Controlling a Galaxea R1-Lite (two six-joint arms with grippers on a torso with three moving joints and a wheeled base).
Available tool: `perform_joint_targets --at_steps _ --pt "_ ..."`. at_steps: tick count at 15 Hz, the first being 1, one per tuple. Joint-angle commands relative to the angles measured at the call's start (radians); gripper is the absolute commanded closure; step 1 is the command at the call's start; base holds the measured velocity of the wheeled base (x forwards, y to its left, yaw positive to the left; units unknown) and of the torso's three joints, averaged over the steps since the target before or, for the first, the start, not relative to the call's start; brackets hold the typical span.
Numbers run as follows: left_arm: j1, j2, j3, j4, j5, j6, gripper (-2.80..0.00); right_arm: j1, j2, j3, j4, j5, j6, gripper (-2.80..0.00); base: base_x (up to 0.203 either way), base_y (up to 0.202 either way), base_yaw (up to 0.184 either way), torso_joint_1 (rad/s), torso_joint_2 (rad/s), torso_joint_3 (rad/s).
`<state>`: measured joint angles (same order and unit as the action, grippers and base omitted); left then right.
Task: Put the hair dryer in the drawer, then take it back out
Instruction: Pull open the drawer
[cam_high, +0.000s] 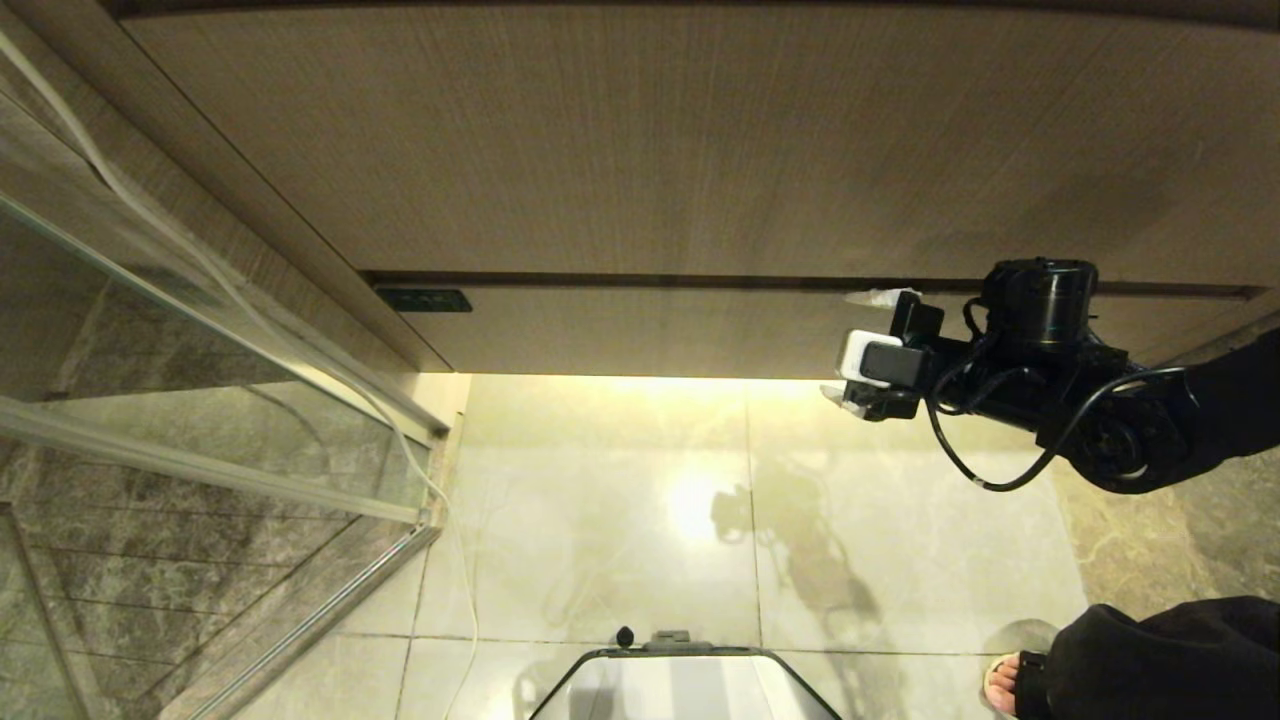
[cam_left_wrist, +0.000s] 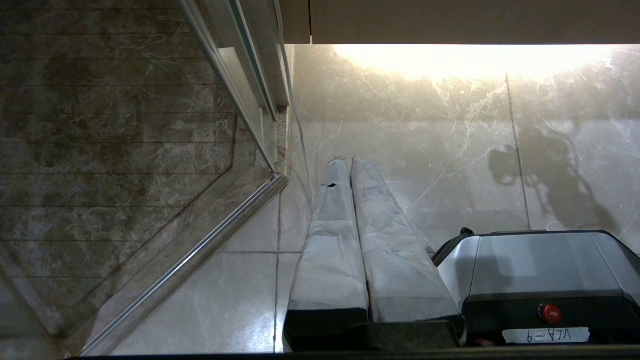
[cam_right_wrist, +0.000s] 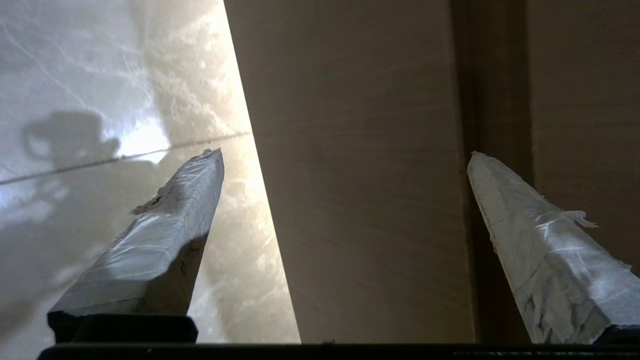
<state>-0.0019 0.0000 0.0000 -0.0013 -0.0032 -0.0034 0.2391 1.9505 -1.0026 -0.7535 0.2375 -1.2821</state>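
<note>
**R end effector wide apart at drawer front**

Right end effector (cam_high: 850, 345) is up against the wood-grain drawer (cam_high: 650, 330), fingers spread wide w/ nothing between them. In the right wrist view one taped finger (cam_right_wrist: 540, 240) sits over the dark seam along the drawer's top edge, the other (cam_right_wrist: 160, 235) hangs past the drawer's lower edge, over the glossy floor tiles (cam_high: 600, 520). Drawer looks closed, flush under the big wood panel (cam_high: 650, 140). Hair dryer: not visible in any view. Left end effector (cam_left_wrist: 348, 165) is pressed together, pointing at the floor beside the robot base (cam_left_wrist: 540, 270). Glass shower screen (cam_high: 150, 400) left of the drawer. A person's foot (cam_high: 1005, 680) near the base, right side.
</note>
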Motion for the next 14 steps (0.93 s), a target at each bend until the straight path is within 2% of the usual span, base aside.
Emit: perform_joint_targets --at_steps 1,9,14 --pt "-0.001 0.000 0.000 0.000 0.000 -0.001 0.00 -0.004 0.022 -0.004 -0.009 -0.021 -0.006 -2.80 0.000 0.000 0.000 0.000 0.00 0.000" --pt "0.000 0.000 0.000 0.000 0.000 -0.001 0.00 -0.013 0.041 -0.018 -0.060 -0.021 -0.005 -2.80 0.000 0.000 0.000 0.000 0.00 0.000" --pt "0.000 0.000 0.001 0.000 0.000 0.000 0.00 -0.015 0.075 -0.036 -0.164 -0.023 0.001 -2.80 0.000 0.000 0.000 0.000 0.00 0.000"
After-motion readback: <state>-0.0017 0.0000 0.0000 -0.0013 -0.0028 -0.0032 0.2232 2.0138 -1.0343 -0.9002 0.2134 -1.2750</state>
